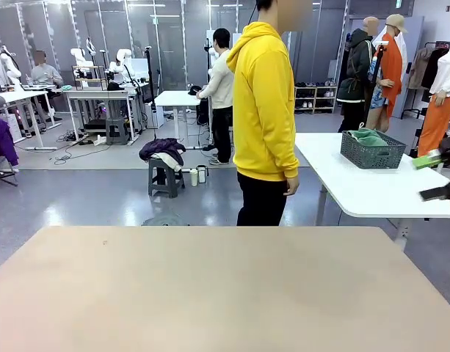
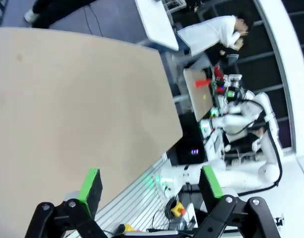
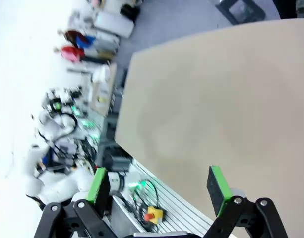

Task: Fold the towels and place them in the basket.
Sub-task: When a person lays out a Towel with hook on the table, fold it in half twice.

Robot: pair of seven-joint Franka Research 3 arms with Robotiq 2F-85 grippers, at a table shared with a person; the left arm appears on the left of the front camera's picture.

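1. Front view is showing the basket [image 1: 372, 150] sitting on a white side table [image 1: 357, 192] off the counter's [image 1: 210, 293] far right corner. A teal cloth [image 1: 368, 137] is bunched inside; whether it belongs to the task I cannot tell.
2. Left end effector [image 2: 151, 186] and right end effector [image 3: 159, 187] are both held well above the counter's height, fingers spread wide, gripping nothing.
3. A person [image 1: 265, 110] in a yellow hoodie is standing at the far edge.
4. Risk, as I'm judging it: the basket is sitting well away from both arms, so a reach could be falling short or sweeping toward the person.
5. Writing: I'm making out nothing readable; any labels are too small or blurred.
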